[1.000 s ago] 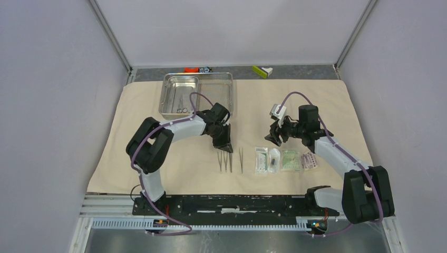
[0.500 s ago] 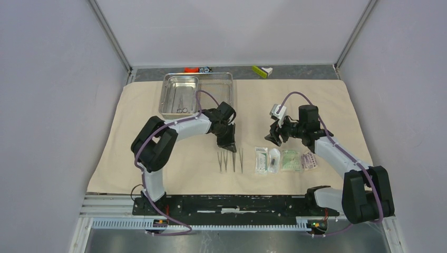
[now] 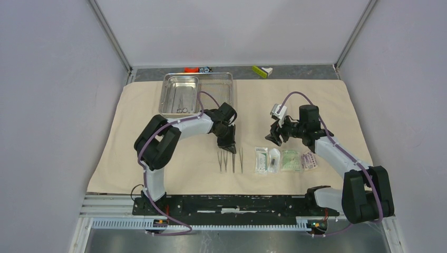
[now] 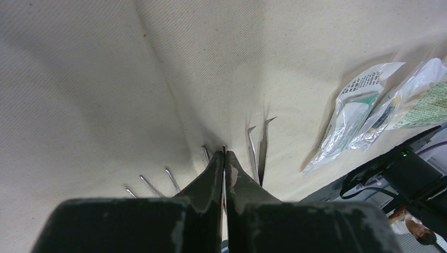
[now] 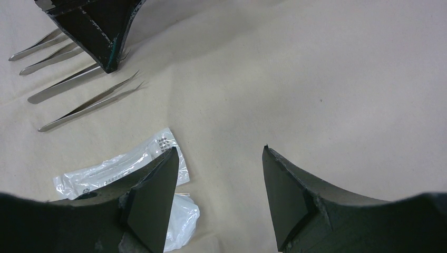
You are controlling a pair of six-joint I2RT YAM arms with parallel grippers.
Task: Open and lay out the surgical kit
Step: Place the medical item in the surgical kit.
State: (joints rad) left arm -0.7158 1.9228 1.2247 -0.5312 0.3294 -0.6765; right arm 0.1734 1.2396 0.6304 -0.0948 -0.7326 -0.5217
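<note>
**Cloth wrap** (image 3: 327, 100): beige woven fabric, opened flat over most of the table, lightly creased. It underlies every item of the kit.

**Left arm** (image 3: 184, 126): black and white, elbow folded, forearm reaching right across the cloth and wrist pitched down. The left gripper (image 3: 229, 147) has its dark, scuffed fingers (image 4: 211, 174) pressed together. Its tip touches the far end of the third instrument in the row. Whether it pinches that end cannot be told.

**Right arm** (image 3: 332, 150): stretches leftward, holding the right gripper (image 5: 219, 149) above bare cloth just beyond the packets. Its wedge-shaped fingers are spread wide, with nothing between them.

**Steel tray** (image 3: 217, 87): shiny, rectangular, with a rolled rim. It sits at the far edge of the cloth, left of centre.

**Inner tray** (image 3: 179, 87): smaller polished steel, set in the left half of the steel tray. It holds thin metal pieces, too small to name.

**Packets** (image 3: 284, 159): four sealed pouches of clear film and printed paper. They lie flat in a row near the front, right of centre.

**Row of instruments** (image 3: 229, 161): slim bright steel, lying parallel just left of the packets. The rightmost is a pair of tweezers (image 5: 89, 105) with fine bent points.

**Off the cloth, on the far grey strip**: a yellow-green and white object (image 3: 262, 70) and orange and black pieces (image 3: 196, 69).
</note>
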